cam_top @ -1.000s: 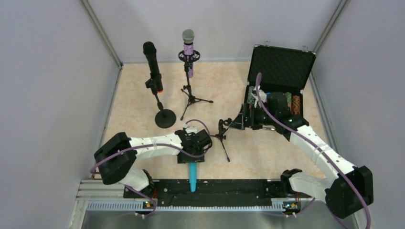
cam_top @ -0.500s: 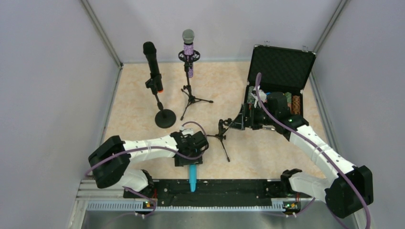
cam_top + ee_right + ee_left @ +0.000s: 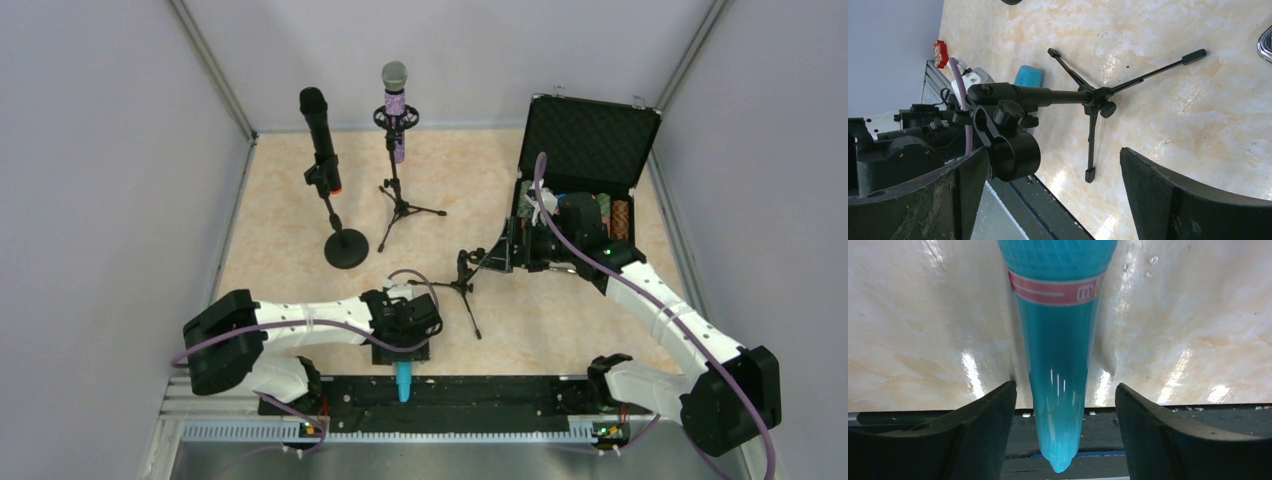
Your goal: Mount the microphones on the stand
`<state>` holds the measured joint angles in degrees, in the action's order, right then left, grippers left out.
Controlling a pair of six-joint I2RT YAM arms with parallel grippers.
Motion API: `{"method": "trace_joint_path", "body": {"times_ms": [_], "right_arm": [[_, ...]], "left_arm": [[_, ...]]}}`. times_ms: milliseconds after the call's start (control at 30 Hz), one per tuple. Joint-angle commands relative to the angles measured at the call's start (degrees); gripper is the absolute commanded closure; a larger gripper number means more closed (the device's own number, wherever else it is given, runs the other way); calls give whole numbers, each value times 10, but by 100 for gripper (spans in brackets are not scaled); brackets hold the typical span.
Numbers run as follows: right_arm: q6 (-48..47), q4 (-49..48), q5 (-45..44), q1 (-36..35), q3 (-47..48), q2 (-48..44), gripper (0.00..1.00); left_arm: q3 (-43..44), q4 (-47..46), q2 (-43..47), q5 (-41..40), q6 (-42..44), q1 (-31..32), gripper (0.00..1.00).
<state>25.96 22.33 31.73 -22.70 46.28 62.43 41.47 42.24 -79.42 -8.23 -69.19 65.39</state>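
The cyan microphone (image 3: 403,379) lies on the floor, its tail over the black rail at the near edge. My left gripper (image 3: 401,347) is open and straddles its body. In the left wrist view the mic (image 3: 1058,360) sits between the fingers (image 3: 975,432) with a gap on each side. My right gripper (image 3: 502,256) is open beside the small empty tripod stand (image 3: 464,275). In the right wrist view the stand's clip ring (image 3: 1015,150) is close to the left finger (image 3: 923,200). The black microphone (image 3: 318,125) and the purple microphone (image 3: 395,100) stand in their own stands at the back.
An open black case (image 3: 590,150) with small items stands at the back right, just behind my right wrist. The round-base stand (image 3: 346,247) and the back tripod (image 3: 402,212) stand on the left half of the floor. Grey walls close in both sides.
My left gripper has slid toward the near edge along the cyan microphone, so less of the mic shows. The right arm and the small stand have not moved.
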Motion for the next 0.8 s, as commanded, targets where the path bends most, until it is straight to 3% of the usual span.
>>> {"method": "trace_joint_path", "body": {"times_ms": [0, 267, 600, 767], "right_arm": [[-9, -19, -5, 5, 27, 7, 1], [-7, -22, -3, 5, 29, 6, 1], [-3, -22, -6, 5, 30, 0, 1], [-3, -21, -5, 5, 33, -2, 1]], "left_arm": [[-12, 12, 12, 2, -53, 28, 28], [19, 54, -59, -20, -60, 69, 51], [29, 58, -45, -58, -46, 80, 100], [22, 45, 2, -79, -42, 79, 100]]}}
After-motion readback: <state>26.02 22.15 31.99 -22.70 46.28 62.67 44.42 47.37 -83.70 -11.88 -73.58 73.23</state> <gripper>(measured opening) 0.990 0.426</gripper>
